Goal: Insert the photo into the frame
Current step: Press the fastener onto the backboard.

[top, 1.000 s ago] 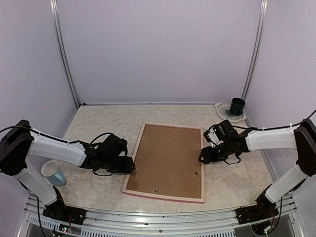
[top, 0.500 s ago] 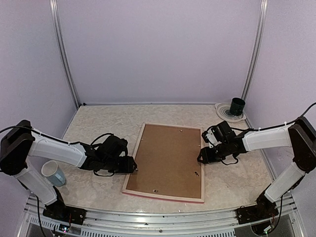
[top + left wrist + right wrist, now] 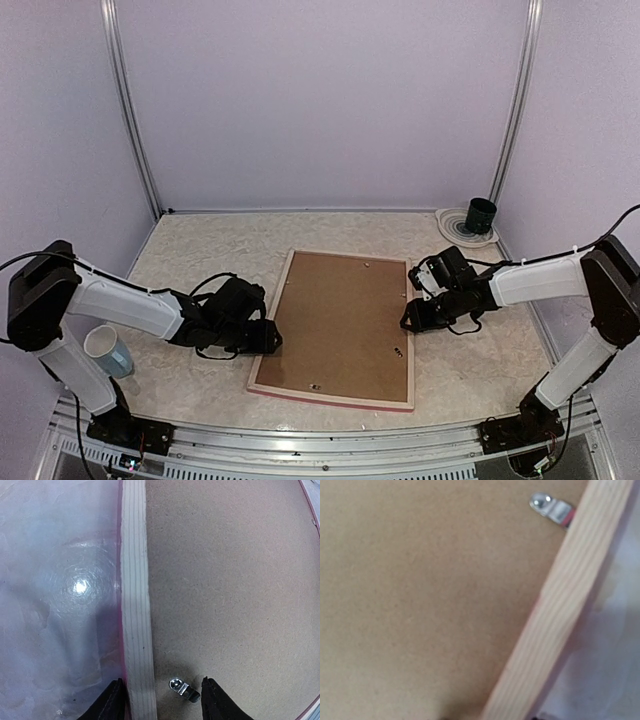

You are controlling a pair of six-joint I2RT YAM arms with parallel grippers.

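Pale marbled table (image 3: pixel 200 250) between lilac walls (image 3: pixel 320 100) — the frame (image 3: pixel 330 396) lies face down at its middle, one arm at each long side.

We see the frame's pale wood back turned up, a pink-red edge showing along its outside, and a brown backing board (image 3: pixel 340 320) filling it. The left gripper (image 3: pixel 275 342) sits low at the left rail with its fingers (image 3: pixel 112 702) spread: one over the table just outside the rail, the other over the board, with a small metal clip (image 3: pixel 182 689) between them. The right gripper (image 3: pixel 407 322) is at the right rail near another clip (image 3: pixel 551 506) — its wrist view shows almost nothing of the fingers, but they are partly apart. A white mug (image 3: pixel 107 350) stands by the left arm, and a dark green cup (image 3: pixel 480 214) stands in the far right corner.
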